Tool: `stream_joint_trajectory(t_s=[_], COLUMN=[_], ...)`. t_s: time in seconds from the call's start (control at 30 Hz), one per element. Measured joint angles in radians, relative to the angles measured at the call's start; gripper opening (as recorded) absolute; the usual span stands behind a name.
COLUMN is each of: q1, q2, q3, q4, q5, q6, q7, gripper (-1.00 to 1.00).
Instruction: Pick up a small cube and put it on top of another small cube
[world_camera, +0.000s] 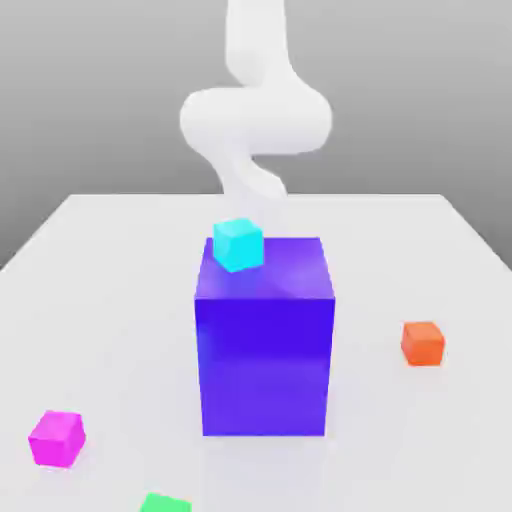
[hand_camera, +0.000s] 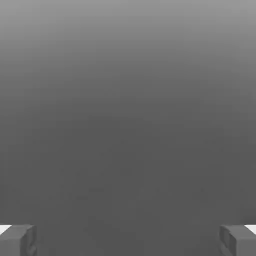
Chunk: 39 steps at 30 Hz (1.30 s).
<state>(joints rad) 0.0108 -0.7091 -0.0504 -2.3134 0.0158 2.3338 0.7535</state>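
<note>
Arm (world_camera: 256, 120) upright, white, reaching down from top edge of exterior view, over far part of table (world_camera: 110, 330), midway between table's side edges. Upper link vertical; thick rounded joint lying crosswise below it; narrower link under joint slanting down toward exterior view's right. Gripper (hand_camera: 128, 241) open in hand view, two grey fingers (hand_camera: 17, 240) wide apart, bare space between.
</note>
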Motion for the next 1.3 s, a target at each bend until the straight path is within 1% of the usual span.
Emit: stream_joint_trajectory(t_s=[0.33,0.57,0.73,0.9,1.03,1.07,1.3], q1=[0.025,0.002,-0.063,-0.127,-0.206,-0.23,-0.236], q2=[0.366,0.622,0.803,0.974,1.119,1.154,1.161], q3=[-0.199,-0.301,-0.328,-0.342,-0.256,-0.228,-0.221], q4=[-0.054,-0.091,-0.117,-0.143,-0.116,-0.108,-0.106], q5=[0.096,0.192,0.246,0.258,0.351,0.376,0.379], q6=[0.137,0.229,0.296,0.372,0.471,0.497,0.501], q7=[-0.211,-0.378,-0.486,-0.563,-0.643,-0.662,-0.665], gripper=[0.0,0.0,0.0,0.0,0.0,-1.0,-1.0])
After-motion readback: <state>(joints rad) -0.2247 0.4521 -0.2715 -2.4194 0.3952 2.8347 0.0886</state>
